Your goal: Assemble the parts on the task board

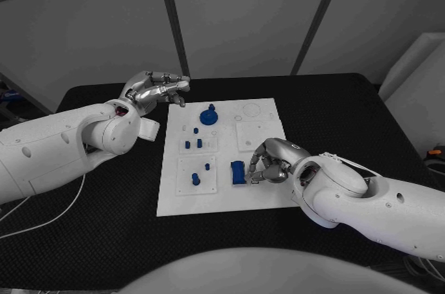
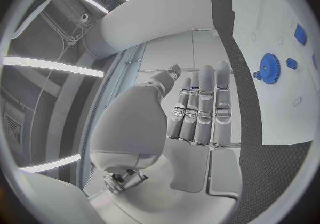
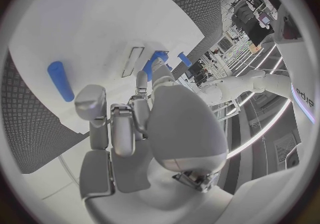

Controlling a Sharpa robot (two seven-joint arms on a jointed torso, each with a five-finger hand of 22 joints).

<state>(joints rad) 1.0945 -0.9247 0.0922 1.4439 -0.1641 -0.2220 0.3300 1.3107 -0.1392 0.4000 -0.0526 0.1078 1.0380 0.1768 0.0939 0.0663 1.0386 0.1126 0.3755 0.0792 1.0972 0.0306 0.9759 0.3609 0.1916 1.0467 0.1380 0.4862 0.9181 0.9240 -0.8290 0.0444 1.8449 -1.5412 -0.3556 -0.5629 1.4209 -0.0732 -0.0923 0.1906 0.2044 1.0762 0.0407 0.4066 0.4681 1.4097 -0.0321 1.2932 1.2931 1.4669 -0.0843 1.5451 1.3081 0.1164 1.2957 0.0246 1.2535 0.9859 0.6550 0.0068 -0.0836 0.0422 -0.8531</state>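
The white task board [image 1: 264, 197] lies in the middle of the black table. A blue gear [image 1: 209, 117] [image 2: 269, 68] stands near the board's far end, with small blue parts [image 1: 194, 143] just nearer than it. Two more small parts [image 1: 195, 178] sit in the near-left panel. A long blue block [image 1: 238, 172] [image 3: 60, 81] lies toward the near edge. My right hand [image 1: 269, 163] [image 3: 133, 117] is over the board just right of that block, fingers curled in. I cannot tell if it touches the block. My left hand [image 1: 157, 88] [image 2: 200, 112] hangs above the board's far-left corner, fingers curled, holding nothing.
Bare black table [image 1: 111, 217] surrounds the board on every side. The board's right half carries shallow white recesses [image 1: 252, 134] and a blue cylinder. A grey wall stands behind the table's far edge.
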